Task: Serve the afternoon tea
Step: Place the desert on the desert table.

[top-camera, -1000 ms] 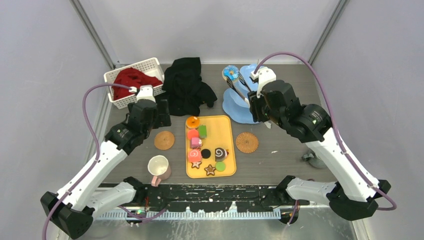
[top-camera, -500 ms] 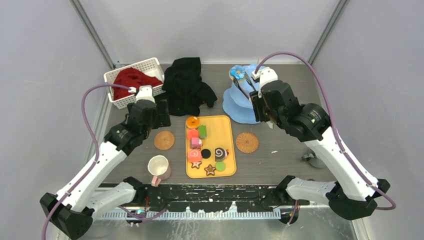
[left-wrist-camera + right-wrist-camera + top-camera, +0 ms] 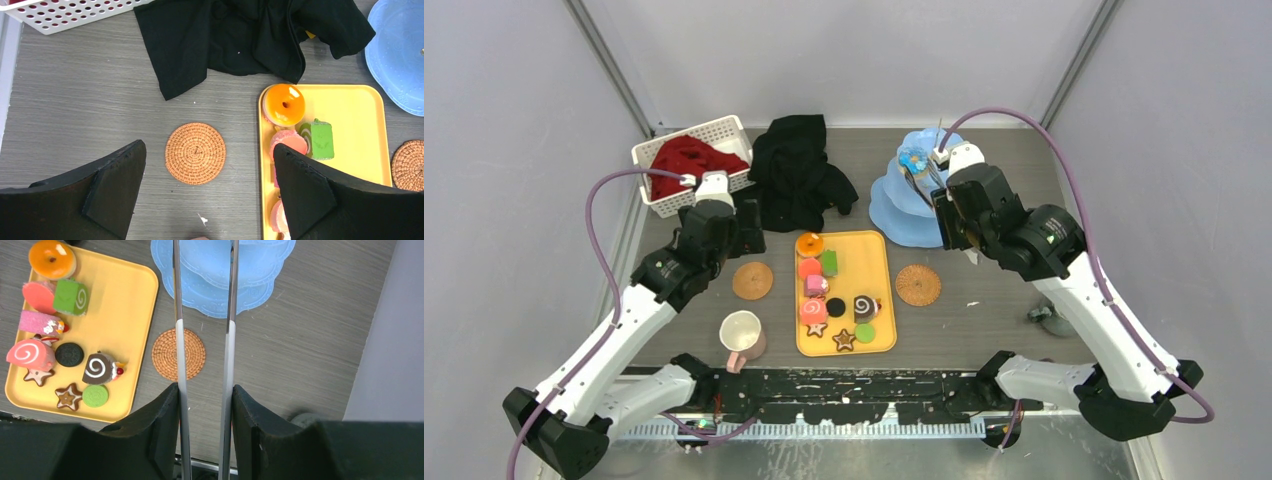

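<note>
Top external view shows the blue donut (image 3: 913,159) up over the top plate of the pale-blue stand (image 3: 894,215), at the far right of the surface. A second ago it was at the left edge of the stand's top, so it has been moved a little to the right. My guess is that it is close to being let go on the top plate.

The donut sits at the end of long metal tongs (image 3: 179,355). The right pincer (image 3: 204,395) is pressed onto the two tong arms and squeezes them together. The left pincer (image 3: 208,150) is spread wide with nothing in it, and it hangs over a round woven coaster (image 3: 195,153).

The other sweets (image 3: 814,310) lie on the yellow tray (image 3: 879,270), so most of the serving is not yet done. The cream mug (image 3: 742,335) stands near the front left.

Some things are hard to see. The right wrist view cuts off the tong tips, so the donut does not show there. From above the donut is small, and I cannot tell if it touches the plate. The grey mug (image 3: 1049,318) is mostly hidden behind the right arm.
</note>
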